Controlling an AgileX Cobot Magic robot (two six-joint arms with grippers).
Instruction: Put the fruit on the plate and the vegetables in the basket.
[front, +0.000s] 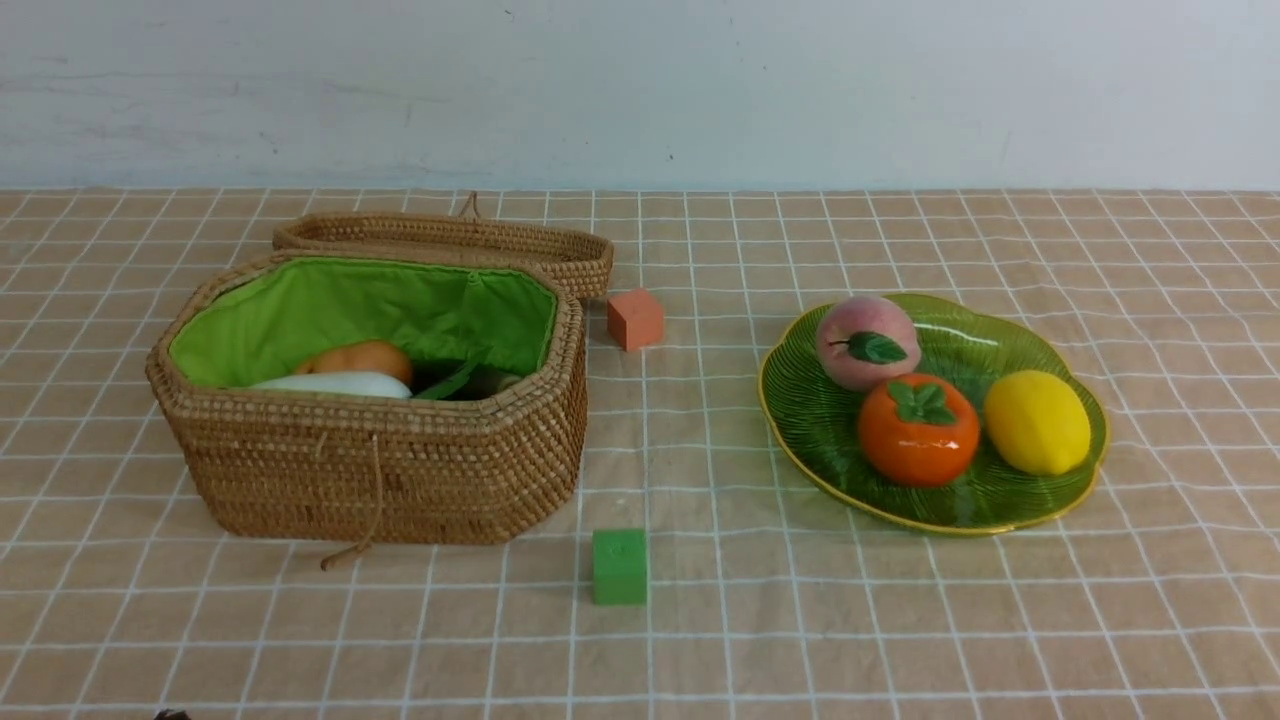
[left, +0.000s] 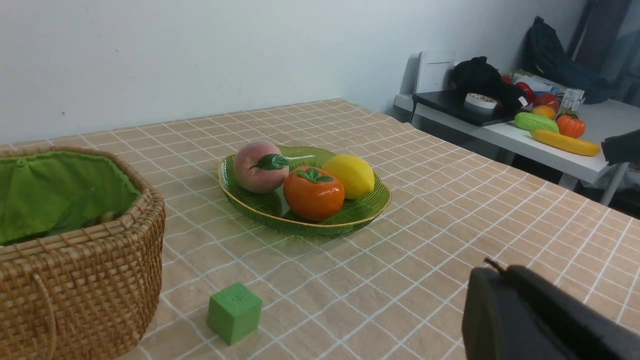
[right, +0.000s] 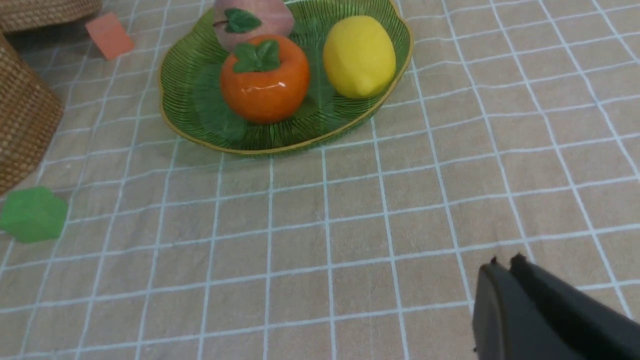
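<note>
Green ribbed glass plate (front: 1040, 505) w/ yellow scalloped rim holds all 3 fruits upright: pink peach (front: 866, 342) at the back, orange persimmon (front: 918, 430) in front of it, yellow lemon (front: 1037, 422) on its side, nearest the right gripper (right: 505, 265), which sits well short of the plate, empty. Open rattan basket (front: 380, 460), green lining, lid (front: 450, 240) flipped behind, is far across from that gripper; inside show a white radish (front: 335, 384), an orange veg (front: 360, 358) and dark leaves, the rest hidden.

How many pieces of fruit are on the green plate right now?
3, all on the green plate: peach at the back, persimmon in front of it, lemon toward the robot's right. None looks hidden.
</note>
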